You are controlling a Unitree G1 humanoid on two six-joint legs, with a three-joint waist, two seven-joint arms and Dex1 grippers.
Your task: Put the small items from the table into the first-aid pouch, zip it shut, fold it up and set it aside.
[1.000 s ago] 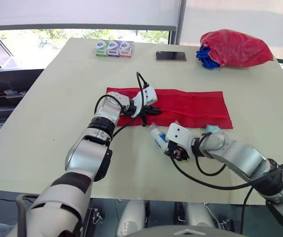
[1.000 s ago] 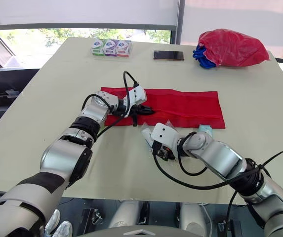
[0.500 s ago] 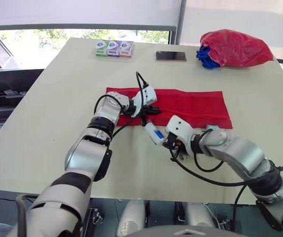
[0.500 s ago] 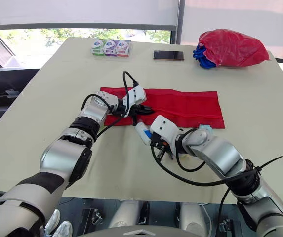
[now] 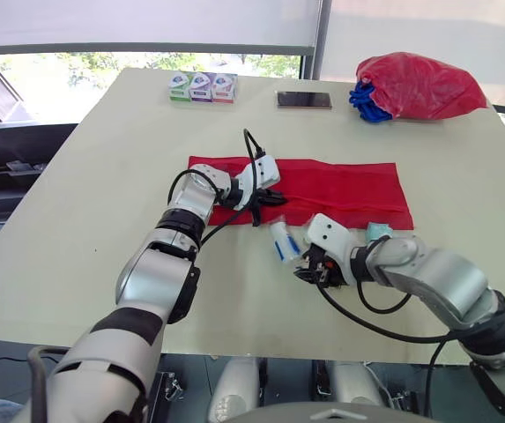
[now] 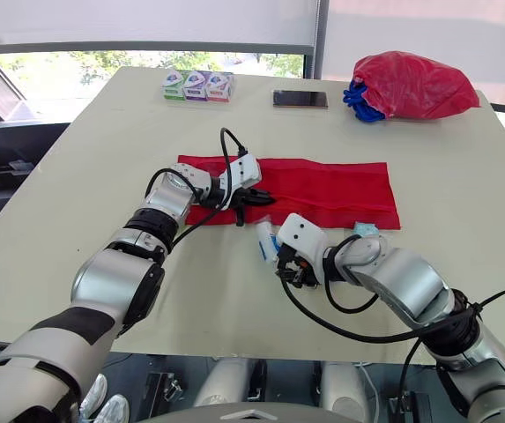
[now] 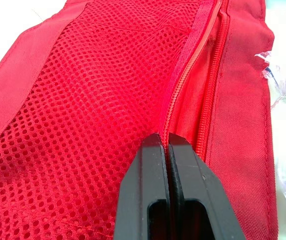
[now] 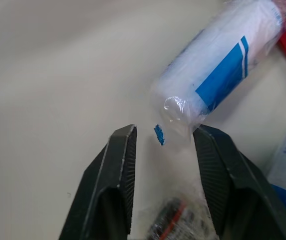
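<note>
Pouch (image 7: 83, 100) of red mesh, plastic-wrapped roll (image 8: 222, 70)

No legible txt; print on the small boxes (image 5: 203, 86) & wrapped roll (image 8: 222, 70) too tiny to read.

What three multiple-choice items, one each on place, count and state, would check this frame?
1. Where does the wrapped roll lie?
A. on the table, by the near edge of the pouch
B. inside the pouch
C. on top of the pouch

2. How many small boxes stand at the table's far edge?
A. two
B. three
C. five

3. How do the jaws of the right gripper stand?
A. shut on the roll
B. shut on the pouch
C. open

Answers:
1 A: the roll rests on tabletop beside the red cloth.
2 B: three stand side by side.
3 C: a clear gap shows between the jaws, with the roll's wrapper end just ahead.
</note>
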